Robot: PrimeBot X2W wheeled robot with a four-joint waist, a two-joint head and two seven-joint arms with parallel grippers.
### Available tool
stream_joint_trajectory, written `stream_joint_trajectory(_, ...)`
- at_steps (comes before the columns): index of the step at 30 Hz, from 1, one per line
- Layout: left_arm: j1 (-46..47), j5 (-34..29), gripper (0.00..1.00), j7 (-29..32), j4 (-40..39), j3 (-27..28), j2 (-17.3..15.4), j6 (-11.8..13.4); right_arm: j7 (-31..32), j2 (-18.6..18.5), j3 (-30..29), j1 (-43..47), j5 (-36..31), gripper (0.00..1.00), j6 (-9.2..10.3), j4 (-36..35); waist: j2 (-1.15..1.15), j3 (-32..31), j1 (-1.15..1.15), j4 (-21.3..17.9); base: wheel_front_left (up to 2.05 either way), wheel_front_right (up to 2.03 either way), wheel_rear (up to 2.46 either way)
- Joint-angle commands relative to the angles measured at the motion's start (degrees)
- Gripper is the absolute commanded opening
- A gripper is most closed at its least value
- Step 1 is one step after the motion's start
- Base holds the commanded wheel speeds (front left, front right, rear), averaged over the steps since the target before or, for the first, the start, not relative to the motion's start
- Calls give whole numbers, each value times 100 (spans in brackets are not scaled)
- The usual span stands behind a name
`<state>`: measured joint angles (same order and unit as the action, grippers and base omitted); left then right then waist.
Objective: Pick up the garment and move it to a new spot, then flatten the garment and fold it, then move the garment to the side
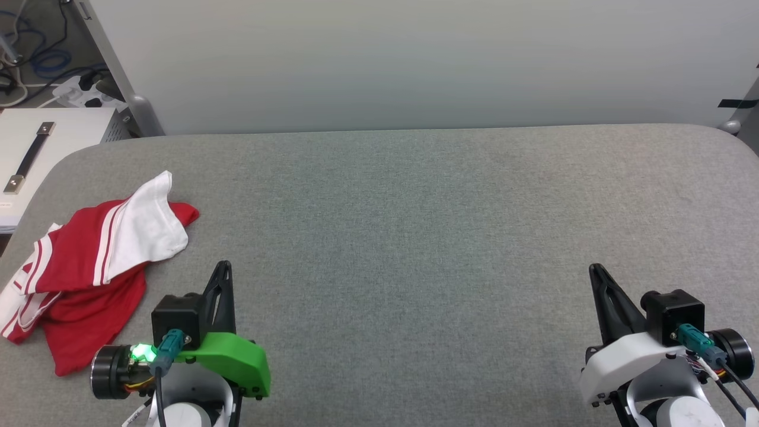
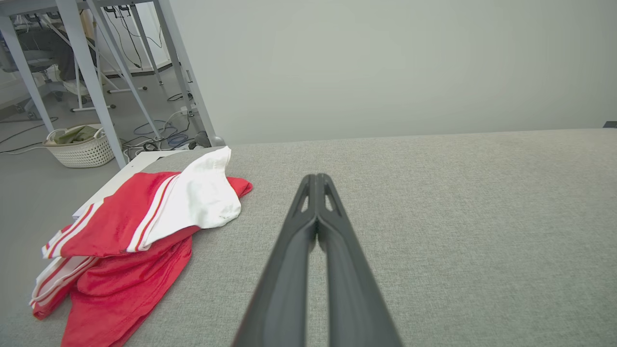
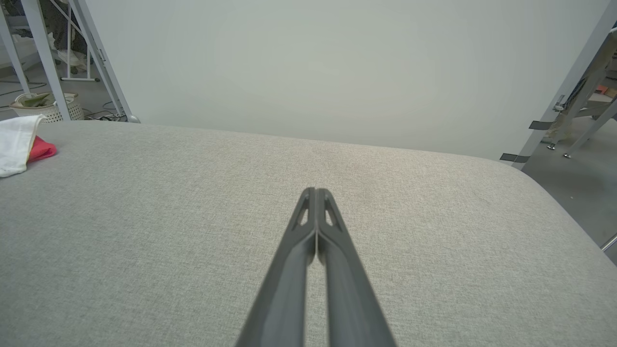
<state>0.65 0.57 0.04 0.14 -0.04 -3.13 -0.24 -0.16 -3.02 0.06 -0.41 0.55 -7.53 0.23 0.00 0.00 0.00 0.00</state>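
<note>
My left tool (image 1: 223,268) sat at the lower left over the grey surface (image 1: 403,237), fingers pressed together and pointing up the view; my right tool (image 1: 595,271) sat at the lower right, closed the same way; neither held anything; the garment (image 1: 89,267) lay crumpled by the surface's left edge, just beside my left tool, red with a white sleeve (image 1: 148,228) folded on top; a white cabinet (image 1: 65,127) with a dark handle stood past that corner.

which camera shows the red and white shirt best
The left wrist view: the shirt is close, stripes and folds clear, though its lower edge is cut off. The head view shows the shirt smaller, from above. The right wrist view catches a white-and-red corner.
</note>
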Motion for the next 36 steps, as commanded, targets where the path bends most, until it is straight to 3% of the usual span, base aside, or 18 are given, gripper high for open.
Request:
stream_joint_trajectory(1, -65, -57, 0, -4, -14, 4, 25, 24, 16, 14, -6, 41, -55, 0, 4, -23, 0, 0, 0, 0, 0, 0, 0)
stream_joint_trajectory(16, -65, -57, 0, -4, -14, 4, 25, 24, 16, 14, -6, 41, -55, 0, 4, -23, 0, 0, 0, 0, 0, 0, 0)
stream_joint_trajectory(17, 0, 1, 100, 0, 1, 0, -1, -1, 0, 0, 0, 0, 3, 100, -1, 2, 0, 0, 0, 0, 0, 0, 0)
stream_joint_trajectory(36, -11, 217, 100, -203, 205, -91, 2, -4, -200, 1, -75, 30, 176, 100, 1, 109, 0, -26, 0, -5, 0, 0, 0)
